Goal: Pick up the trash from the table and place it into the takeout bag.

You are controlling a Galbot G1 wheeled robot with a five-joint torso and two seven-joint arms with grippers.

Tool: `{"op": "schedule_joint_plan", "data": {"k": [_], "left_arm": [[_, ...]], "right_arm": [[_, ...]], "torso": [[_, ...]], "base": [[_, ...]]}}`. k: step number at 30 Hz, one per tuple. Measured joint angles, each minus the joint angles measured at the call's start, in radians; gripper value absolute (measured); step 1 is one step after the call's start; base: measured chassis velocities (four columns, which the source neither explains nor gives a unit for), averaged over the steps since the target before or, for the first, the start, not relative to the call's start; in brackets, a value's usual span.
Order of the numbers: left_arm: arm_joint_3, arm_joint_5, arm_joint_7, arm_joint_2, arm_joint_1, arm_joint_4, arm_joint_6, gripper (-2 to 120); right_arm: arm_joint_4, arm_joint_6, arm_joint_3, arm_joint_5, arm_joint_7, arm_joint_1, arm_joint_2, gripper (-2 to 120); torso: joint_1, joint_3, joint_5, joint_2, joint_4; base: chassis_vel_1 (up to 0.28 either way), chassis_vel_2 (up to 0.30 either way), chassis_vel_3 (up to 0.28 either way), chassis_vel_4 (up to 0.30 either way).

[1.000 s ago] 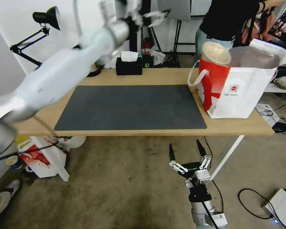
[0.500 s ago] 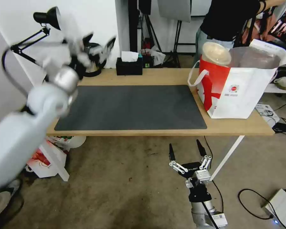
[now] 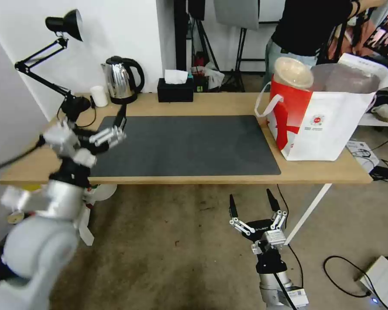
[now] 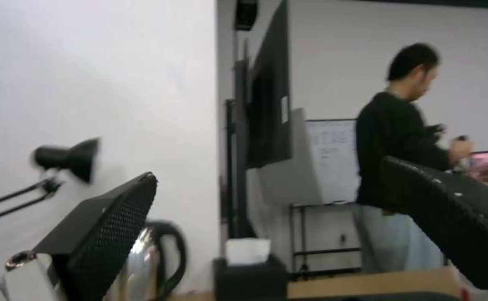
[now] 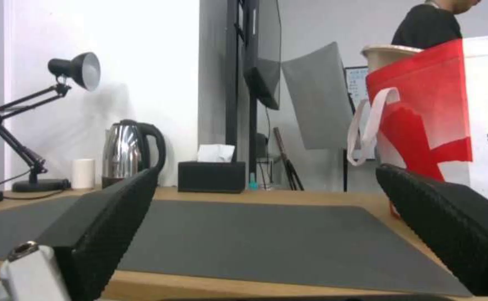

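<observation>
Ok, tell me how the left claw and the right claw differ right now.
The left claw is raised over the left end of the table, at the grey mat's edge; the right claw is held in front of the table's front edge, over the floor. The left claw points sideways and away across the mat; the right claw points forward, toward the table. Both are open and empty.

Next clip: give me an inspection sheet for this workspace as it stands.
Surface: table, grey mat bare.
Job's things: takeout bag upright at table's right end; beige container sticks out of its top.
Clutter: kettle, tissue box, white cup, desk lamp along the back.
Hands: left hand open, above table's left end; right hand open, low before the table.
Cables: on floor, right.
Surroundings: small bag under table.
</observation>
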Motion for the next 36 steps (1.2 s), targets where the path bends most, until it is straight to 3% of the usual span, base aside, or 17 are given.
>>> {"op": "schedule_joint_plan", "data": {"k": [6,12,16,18,20,22,26,36], "left_arm": [[0.046,0.111,-0.002,-0.098,0.099,0.001,-0.084,100],[0.095,0.165,-0.002,-0.163,0.133,0.017,-0.122,100],[0.135,0.219,0.001,-0.207,0.153,0.062,-0.172,100],[0.162,0.251,0.003,-0.238,0.177,0.127,-0.239,100],[0.165,0.261,0.003,-0.243,0.179,0.14,-0.25,100],[0.207,0.322,0.002,-0.281,0.204,0.205,-0.292,100],[0.253,0.36,-0.003,-0.319,0.227,0.272,-0.327,100],[0.258,0.381,-0.015,-0.342,0.24,0.329,-0.354,100]], "right_arm": [[0.0,0.0,0.0,0.0,0.0,0.0,0.0,100],[0.0,0.0,0.0,0.0,0.0,0.0,0.0,100],[0.0,0.0,0.0,0.0,0.0,0.0,0.0,100],[0.0,0.0,0.0,0.0,0.0,0.0,0.0,100],[0.0,0.0,0.0,0.0,0.0,0.0,0.0,100],[0.0,0.0,0.0,0.0,0.0,0.0,0.0,100],[0.0,0.0,0.0,0.0,0.0,0.0,0.0,100],[0.0,0.0,0.0,0.0,0.0,0.0,0.0,100]], "torso": [[0.0,0.0,0.0005,0.0,-0.0003],[0.0,0.0,0.0003,0.0,-0.0002],[0.0,0.0,0.0002,0.0,-0.0003],[0.0,0.0,0.0001,0.0,0.0],[0.0,0.0,0.0001,0.0,-0.0002],[0.0,0.0,0.0001,0.0,-0.0001],[0.0,0.0,0.0,0.0,-0.0001],[0.0,0.0,0.0001,0.0,-0.0001]], "base": [[0.0,0.0,0.0,0.0],[0.0,0.0,0.0,0.0],[0.0,0.0,0.0,0.0],[0.0,0.0,0.0,0.0],[0.0,0.0,0.0,0.0],[0.0,0.0,0.0,0.0],[0.0,0.0,0.0,0.0],[0.0,0.0,0.0,0.0]]}}
